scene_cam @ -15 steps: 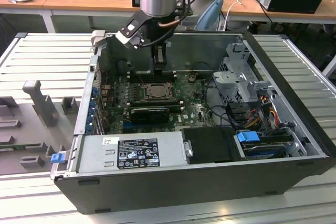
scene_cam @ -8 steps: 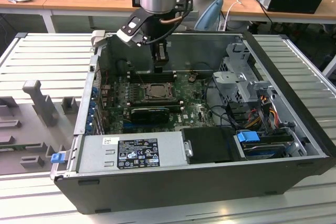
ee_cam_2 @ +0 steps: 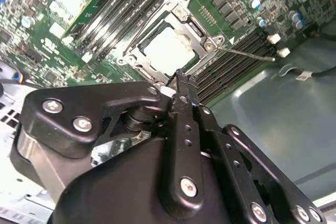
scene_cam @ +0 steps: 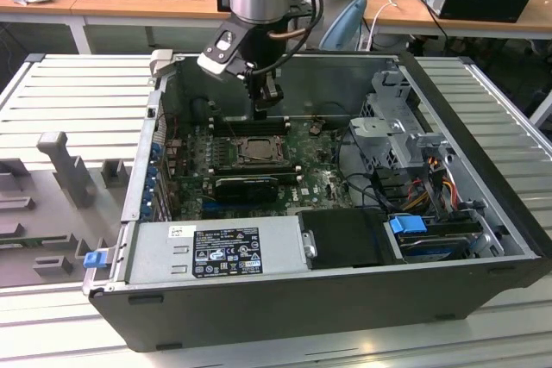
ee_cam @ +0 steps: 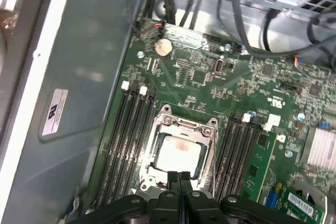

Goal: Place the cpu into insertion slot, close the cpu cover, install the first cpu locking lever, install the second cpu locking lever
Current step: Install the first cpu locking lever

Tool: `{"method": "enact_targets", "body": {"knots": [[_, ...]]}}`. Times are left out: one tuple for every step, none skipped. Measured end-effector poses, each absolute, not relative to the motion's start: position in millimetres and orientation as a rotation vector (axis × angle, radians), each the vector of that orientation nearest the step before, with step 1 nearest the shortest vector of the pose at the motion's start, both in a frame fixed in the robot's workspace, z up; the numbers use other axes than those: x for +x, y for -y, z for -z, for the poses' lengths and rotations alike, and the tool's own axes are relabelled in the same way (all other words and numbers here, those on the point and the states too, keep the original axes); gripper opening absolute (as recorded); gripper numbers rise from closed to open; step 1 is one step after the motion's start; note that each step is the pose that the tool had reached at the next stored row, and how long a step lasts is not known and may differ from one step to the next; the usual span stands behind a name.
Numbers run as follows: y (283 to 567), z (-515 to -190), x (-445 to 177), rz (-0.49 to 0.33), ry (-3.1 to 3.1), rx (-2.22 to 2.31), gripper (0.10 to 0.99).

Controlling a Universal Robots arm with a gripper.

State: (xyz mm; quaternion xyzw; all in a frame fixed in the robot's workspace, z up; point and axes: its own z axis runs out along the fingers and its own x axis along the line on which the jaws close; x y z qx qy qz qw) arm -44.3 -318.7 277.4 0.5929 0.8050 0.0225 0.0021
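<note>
cpu [ee_cam: 178, 153]: seated flat in the insertion slot [scene_cam: 235, 147], near the centre of the exterior view, slightly toward the exterior view's left, inside the open computer case [scene_cam: 259, 299]. Pale metal face up, visible through the cut-out of the cpu cover [ee_cam: 184, 124].

cpu cover: looks lowered over the chip, resting on its edges. Cannot tell whether pressed fully flat.

gripper [ee_cam: 179, 176]: pinched closed, nothing between the fingers. In both wrist views, tips just over one edge of the socket; touching the cover or not, cannot tell. In the exterior view, hangs just above the socket.

locking lever [ee_cam_2: 245, 53]: thin metal rod, running from a socket corner out across the memory slots [ee_cam_2: 233, 69]. Looks unlatched, judging by the angle. Second lever: not made out for sure.

Handling, as judgement:
- Light, stiff, thin; smooth metal lid, probably slippery.
- Fragile underneath, same for the socket pin field, so no sliding, no tilting.
- Best held by two opposite dark edges, never by the face or underside.
- With the cover down, edges mostly tucked under the frame, so no clean grasp as things lie.

Status: placement looks done, cover done or nearly, levers not yet latched.
</note>
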Motion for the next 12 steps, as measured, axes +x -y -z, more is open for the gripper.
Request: {"method": "enact_targets", "body": {"knots": [[318.7, -277.4, -44.3, -0.071, -2.547, 1.831, 0.106], [318.7, -277.3, -44.3, -0.071, -2.563, 1.809, 0.106], [318.7, -277.3, -44.3, -0.071, -2.571, 1.799, 0.106], [318.7, -277.3, -44.3, -0.071, -2.578, 1.789, 0.106], [318.7, -277.3, -44.3, -0.071, -2.589, 1.773, 0.106], [318.7, -277.3, -44.3, -0.071, -2.597, 1.762, 0.106], [318.7, -277.3, -44.3, -0.071, -2.602, 1.754, 0.106], [318.7, -277.3, -44.3, -0.071, -2.609, 1.745, 0.106], [318.7, -277.3, -44.3, -0.071, -2.615, 1.736, 0.106], [318.7, -277.3, -44.3, -0.071, -2.618, 1.731, 0.106], [318.7, -277.3, -44.3, -0.071, -2.622, 1.725, 0.106], [318.7, -277.3, -44.3, -0.071, -2.631, 1.713, 0.106]]}}
